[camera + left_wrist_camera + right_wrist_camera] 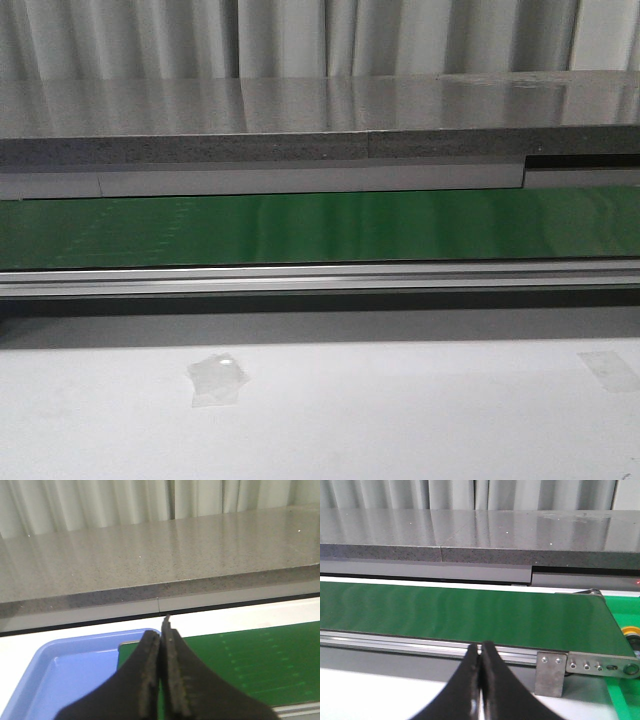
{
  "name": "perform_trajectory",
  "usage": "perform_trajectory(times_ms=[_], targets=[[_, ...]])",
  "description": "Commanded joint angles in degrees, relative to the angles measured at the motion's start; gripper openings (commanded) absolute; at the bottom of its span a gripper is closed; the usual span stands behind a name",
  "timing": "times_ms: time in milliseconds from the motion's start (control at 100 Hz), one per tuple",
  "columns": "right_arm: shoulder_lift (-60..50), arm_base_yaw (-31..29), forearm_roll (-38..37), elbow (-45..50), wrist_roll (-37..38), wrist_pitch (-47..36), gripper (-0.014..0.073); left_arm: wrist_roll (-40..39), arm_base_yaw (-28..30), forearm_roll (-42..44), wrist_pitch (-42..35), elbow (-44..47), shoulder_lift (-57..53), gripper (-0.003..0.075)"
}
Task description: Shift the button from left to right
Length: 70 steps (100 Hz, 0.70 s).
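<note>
While both hands hang idle, the left hand (161, 672) is pressed closed on nothing beside a blue tray (55, 672), the right hand (480, 680) likewise closed before the green belt (470, 612); I cannot spot the button.

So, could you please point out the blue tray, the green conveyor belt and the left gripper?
blue tray (75, 667): left wrist view, bare floor.
green conveyor belt (320, 225): front view, belt surface.
left gripper (161, 637): left wrist view, between the closed fingertips.

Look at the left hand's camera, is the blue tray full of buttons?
No, the part of the blue tray in view holds nothing, behind the shut left hand.
</note>
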Motion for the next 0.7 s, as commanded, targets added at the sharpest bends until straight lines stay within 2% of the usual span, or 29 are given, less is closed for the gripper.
perform_trajectory(times_ms=[0,180,340,690], targets=[[-1.09,0.10,-0.50,-0.80,0.00,-4.74,-0.0067,0.03,-0.47,2.39,-6.08,-0.51,-0.98,-0.0020],[-1.09,0.10,-0.50,-0.80,0.00,-4.74,-0.0067,-1.57,-0.47,2.52,-8.39,4.78,-5.78,-0.0020],[-1.09,0.10,-0.50,-0.80,0.00,-4.74,-0.0067,-8.35,-0.47,6.12,-9.47,10.64,-11.69,-0.0020],[-1.09,0.10,-0.50,-0.80,0.00,-4.74,-0.0067,-8.68,-0.47,6.26,-9.47,19.47,-25.98,-0.0020]])
